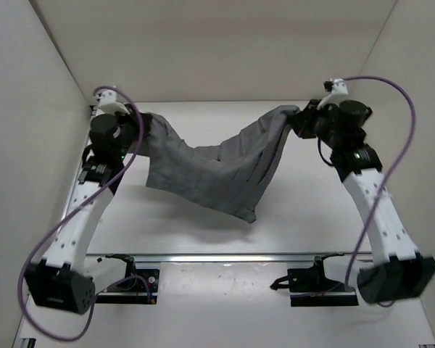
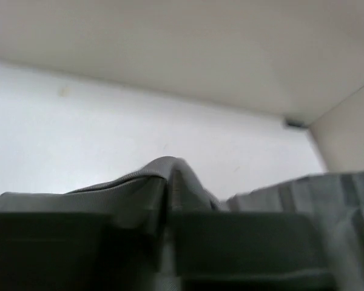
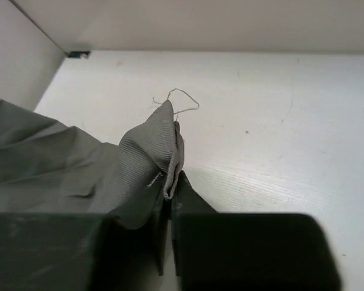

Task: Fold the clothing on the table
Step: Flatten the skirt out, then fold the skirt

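Top external: clothing spans left gripper, right gripper

Grey pleated clothing, lifted at both upper corners, sagging over white table

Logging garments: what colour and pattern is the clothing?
The clothing is mid-grey, pleated; top external view.

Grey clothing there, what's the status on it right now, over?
Both shut: left gripper on one end of the clothing, right gripper on the other. Slung between them, middle sagging toward the table. Nothing seen in the way.
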`<state>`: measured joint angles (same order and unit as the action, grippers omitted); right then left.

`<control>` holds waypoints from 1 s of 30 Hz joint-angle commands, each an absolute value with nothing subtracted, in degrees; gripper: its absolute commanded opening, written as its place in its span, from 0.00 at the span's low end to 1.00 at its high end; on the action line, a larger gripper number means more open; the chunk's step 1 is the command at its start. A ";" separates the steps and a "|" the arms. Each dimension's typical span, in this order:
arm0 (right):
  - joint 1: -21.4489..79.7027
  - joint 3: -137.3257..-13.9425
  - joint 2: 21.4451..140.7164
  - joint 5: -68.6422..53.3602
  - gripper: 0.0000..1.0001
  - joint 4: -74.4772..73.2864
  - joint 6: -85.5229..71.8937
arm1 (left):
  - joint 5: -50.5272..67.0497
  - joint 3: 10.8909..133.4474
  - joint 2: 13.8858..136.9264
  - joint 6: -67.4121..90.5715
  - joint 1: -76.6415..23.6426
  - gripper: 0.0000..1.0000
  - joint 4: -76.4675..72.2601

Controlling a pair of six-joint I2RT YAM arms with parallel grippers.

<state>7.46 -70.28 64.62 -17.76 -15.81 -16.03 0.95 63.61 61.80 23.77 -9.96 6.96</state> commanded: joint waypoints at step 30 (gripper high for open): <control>17.05 -32.18 67.68 -12.30 0.59 -20.31 -33.48 | 8.95 29.89 75.40 33.30 -13.80 0.73 7.13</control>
<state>16.71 -34.48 69.89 -11.49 -23.68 -29.85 5.56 30.72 74.85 31.62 -13.61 10.17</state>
